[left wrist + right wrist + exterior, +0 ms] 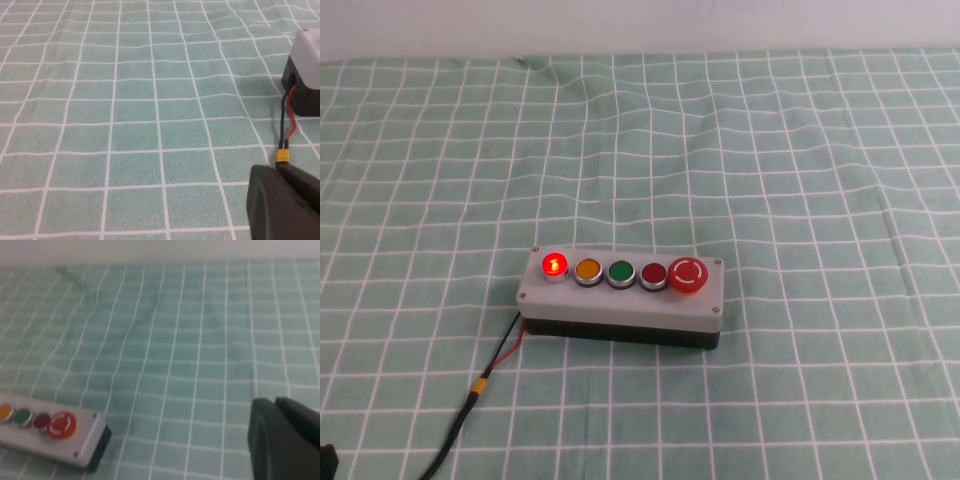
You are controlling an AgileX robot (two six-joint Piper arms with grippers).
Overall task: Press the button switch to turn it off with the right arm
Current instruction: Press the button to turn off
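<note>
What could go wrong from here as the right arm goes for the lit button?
The button switch glows at the row's left end, farthest from the right gripper, so the arm may brush the mushroom button while crossing. The orange button sits close beside it and could be pressed instead. The left gripper hangs by the box's cable.

No legible words, brands or numbers anywhere. Only signs: white circular arrow mark on mushroom button [687,275]; bright glowing mark, unreadable, on lit button switch [554,265].
</note>
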